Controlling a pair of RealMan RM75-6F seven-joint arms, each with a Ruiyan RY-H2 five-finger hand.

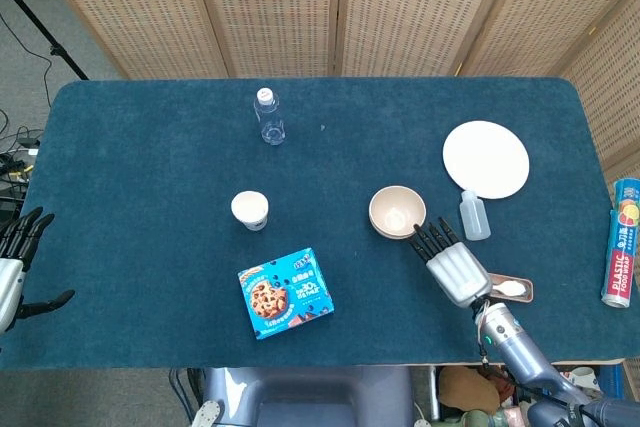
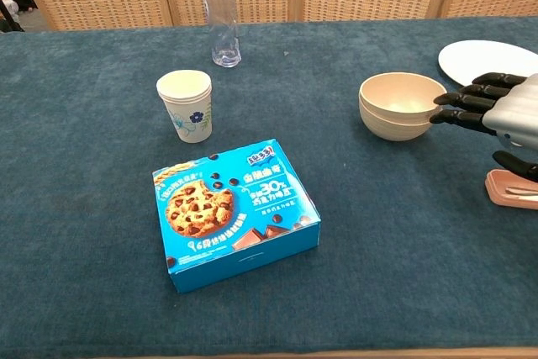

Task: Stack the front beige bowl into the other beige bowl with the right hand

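squeeze bottle [image 1: 475,216] and pink tray [image 1: 508,289] crowd stacked bowls [image 1: 397,212], bare cloth leftward

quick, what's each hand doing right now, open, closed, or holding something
Left hand: open, holding nothing, off the table's left edge.
Right hand: open, fingers spread, empty, beside the stacked bowls.

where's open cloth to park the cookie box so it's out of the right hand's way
Widest bare patch: the left part of the table, left of the paper cup and bottle. Also free: the centre strip between bottle and stacked bowls. Crowded: the right side, where the right hand, bowls, white plate, small squeeze bottle and pink dish cluster.
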